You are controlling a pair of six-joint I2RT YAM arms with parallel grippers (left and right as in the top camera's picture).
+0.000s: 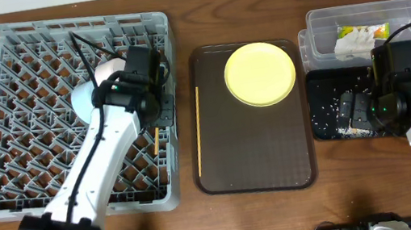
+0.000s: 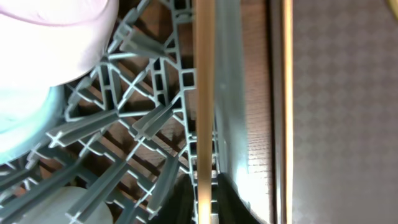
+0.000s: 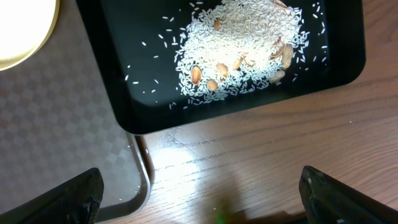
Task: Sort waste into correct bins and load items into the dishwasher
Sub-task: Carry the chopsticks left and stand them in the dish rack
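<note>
The right gripper [image 3: 211, 196] hangs wide open by the black tray's [image 1: 323, 110] rice crumbs [image 3: 242, 43], a loose chopstick [image 1: 198, 128] and the plate [image 1: 260, 73] await loading, the left gripper [image 2: 206, 205] pinches a second chopstick [image 2: 204, 93] over the dish rack's [image 1: 29, 133] right wall, wrapper [image 1: 364, 28] and tissue [image 1: 352, 46] in the far clear tub [image 1: 322, 24].

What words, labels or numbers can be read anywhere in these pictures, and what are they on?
No text can be read.
The green-yellow wrapper in the clear tub carries print, but it is too small and blurred to make out.
Nothing else in any view shows lettering.
</note>
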